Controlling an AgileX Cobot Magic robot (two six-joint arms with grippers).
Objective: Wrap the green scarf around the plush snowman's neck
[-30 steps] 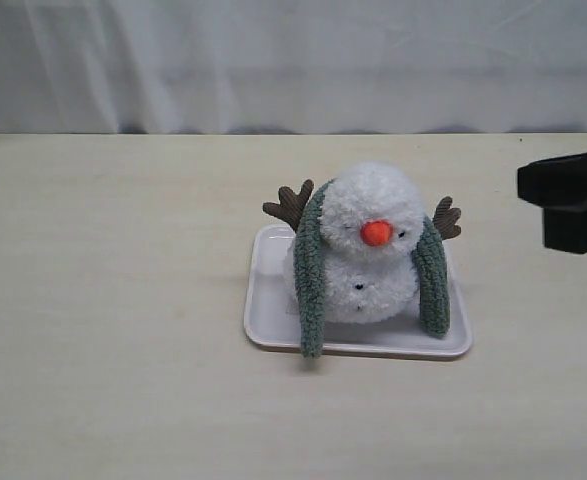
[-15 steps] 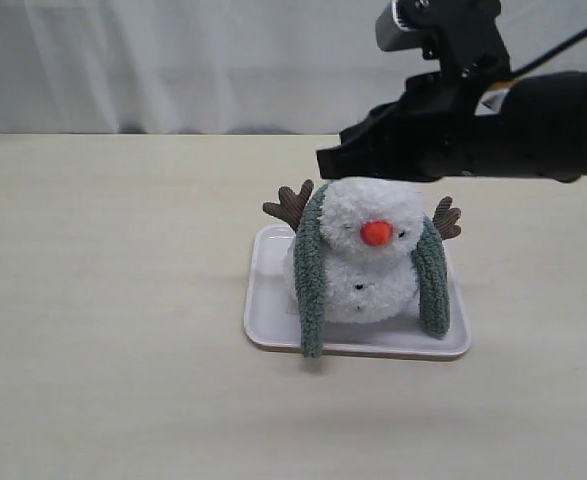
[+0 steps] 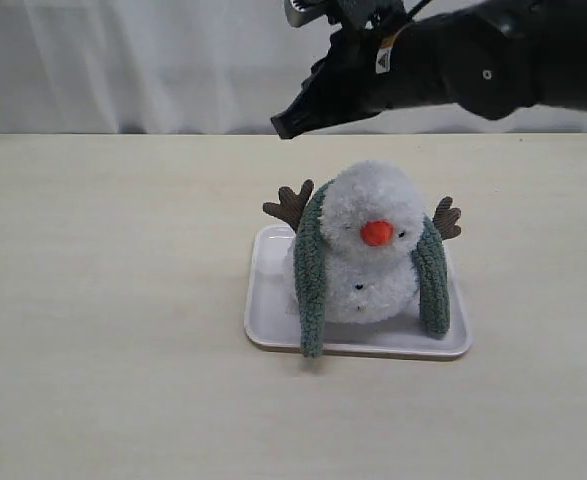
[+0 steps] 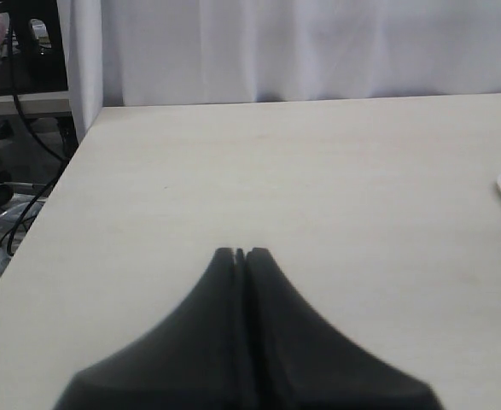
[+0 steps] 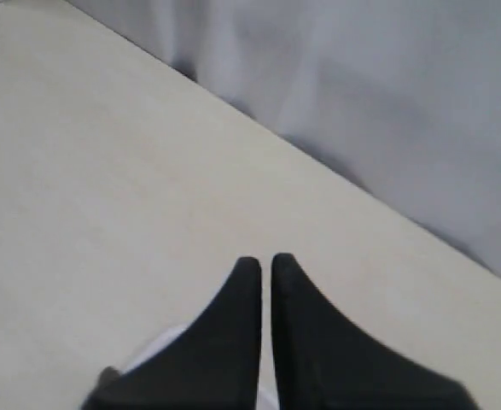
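Right gripper (image 3: 282,129), clenched empty above the plush snowman (image 3: 373,200), could topple it and shed the draped green scarf (image 3: 309,285) if you descend carelessly.

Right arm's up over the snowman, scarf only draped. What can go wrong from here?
The green scarf hangs loose down both sides, uncrossed: tugging one end could slide it off. The plush snowman sits loose on the tray: a push from the right tool could topple it.

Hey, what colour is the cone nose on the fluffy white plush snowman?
Orange: the small cone nose shows best in the exterior view.
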